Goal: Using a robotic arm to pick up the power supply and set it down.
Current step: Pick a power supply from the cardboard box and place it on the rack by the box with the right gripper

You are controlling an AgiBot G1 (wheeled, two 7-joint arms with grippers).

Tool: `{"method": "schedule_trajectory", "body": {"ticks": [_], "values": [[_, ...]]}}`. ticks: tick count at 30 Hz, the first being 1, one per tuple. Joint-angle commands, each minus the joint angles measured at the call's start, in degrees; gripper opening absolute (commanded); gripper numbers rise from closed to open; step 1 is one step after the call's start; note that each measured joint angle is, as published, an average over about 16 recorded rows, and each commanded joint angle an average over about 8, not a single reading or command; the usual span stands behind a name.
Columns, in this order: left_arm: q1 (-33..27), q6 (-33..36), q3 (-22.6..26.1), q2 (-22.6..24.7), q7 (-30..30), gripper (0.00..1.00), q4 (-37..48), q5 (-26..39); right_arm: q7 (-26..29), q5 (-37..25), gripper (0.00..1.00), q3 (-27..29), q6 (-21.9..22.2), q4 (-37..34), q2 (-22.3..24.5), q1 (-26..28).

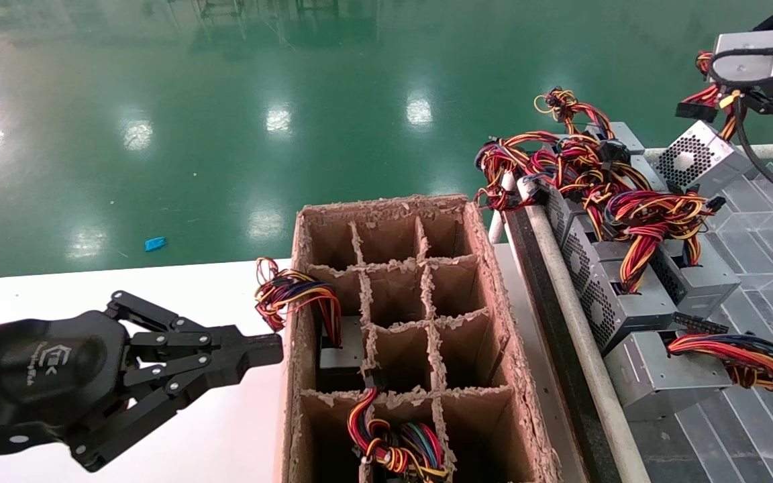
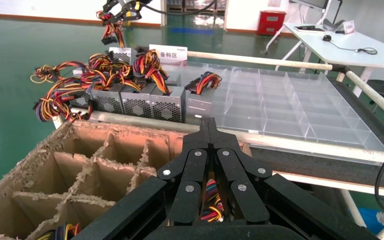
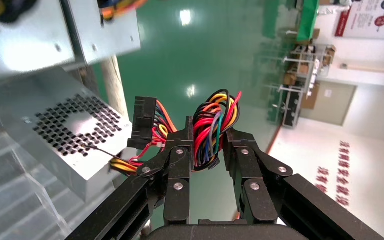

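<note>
My right gripper is raised at the far right, over the back of the clear tray, and is shut on the red, yellow and black wire bundle of a power supply. That power supply, a grey metal box with a perforated vent face, hangs tilted just below the right wrist, its lower end near the tray's back rail. My left gripper is parked shut over the white table, left of the cardboard box, with its fingertips pressed together and holding nothing.
A cardboard box with divider cells holds a few wired supplies. Several more power supplies with tangled wires lie in a row along the pipe rail. A clear compartment tray lies to the right. The white table lies to the left.
</note>
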Motion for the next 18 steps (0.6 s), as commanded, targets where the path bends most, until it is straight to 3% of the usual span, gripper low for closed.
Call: {"method": "schedule_trajectory", "body": {"ticks": [1, 18], "values": [[0.0, 0.0, 0.0, 0.0, 0.0, 0.0, 0.0, 0.0, -0.2, -0.3, 0.0, -0.2, 1.6, -0.2, -0.2, -0.6], [0.0, 0.0, 0.0, 0.0, 0.0, 0.0, 0.0, 0.0, -2.4, 3.0, 0.0, 2.1, 1.4, 1.7, 0.3, -2.4]]}}
